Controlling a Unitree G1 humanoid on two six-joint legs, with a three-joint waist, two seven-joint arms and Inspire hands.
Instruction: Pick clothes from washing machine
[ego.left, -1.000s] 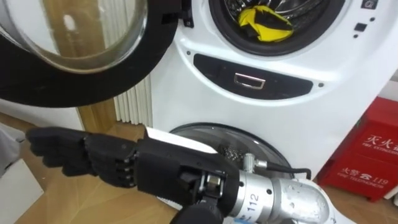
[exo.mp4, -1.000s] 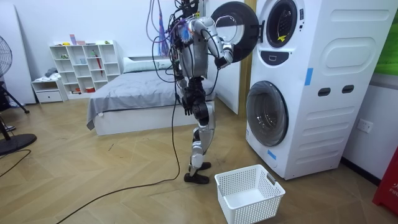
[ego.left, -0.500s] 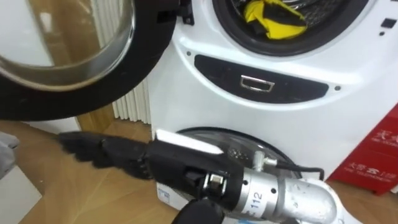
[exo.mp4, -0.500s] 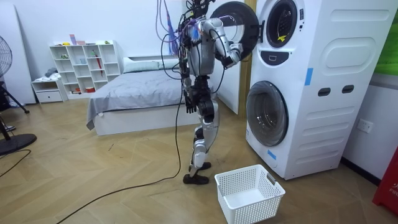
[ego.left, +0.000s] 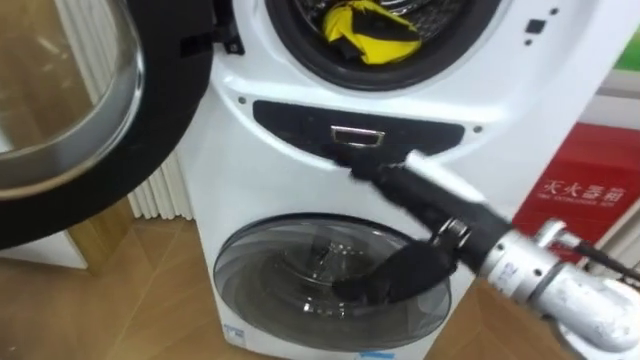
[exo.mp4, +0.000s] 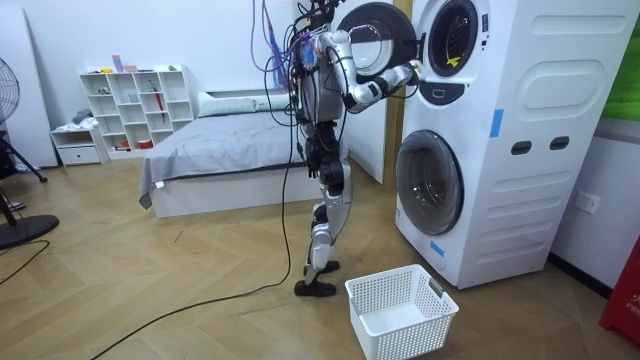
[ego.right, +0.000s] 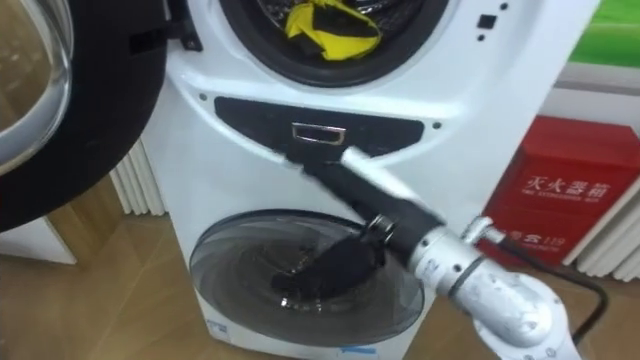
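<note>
The robot's right hand (ego.left: 425, 198) comes in from the lower right of the left eye view. Its black fingers are stretched out straight, the thumb hangs below them, and it holds nothing. The fingertips lie over the dark curved control panel (ego.left: 290, 120) at the centre of the frame, just under the round opening; whether they touch the panel I cannot tell.

Above them, at the top centre, a crumpled yellow cloth (ego.left: 365, 40) lies in the steel drum of the white upper washing machine (ego.left: 560, 80), close to the front lip, with nothing touching it. That machine's round black-rimmed glass door (ego.left: 70, 120) stands wide open at the upper left. Below the hand, the lower machine's round glass door (ego.left: 290, 290) is closed, and what lies behind it cannot be made out.

By my reading the task is at an early stage. The way into the drum is open, but the hand is level with the panel, below the opening. It has yet to enter the drum, close on the cloth and draw it out.

A white perforated plastic laundry basket (exo.mp4: 400, 310) stands on the wooden floor at the bottom centre of the room view. It is in front of the stacked machines, near the robot's feet, and has nothing in it.
</note>
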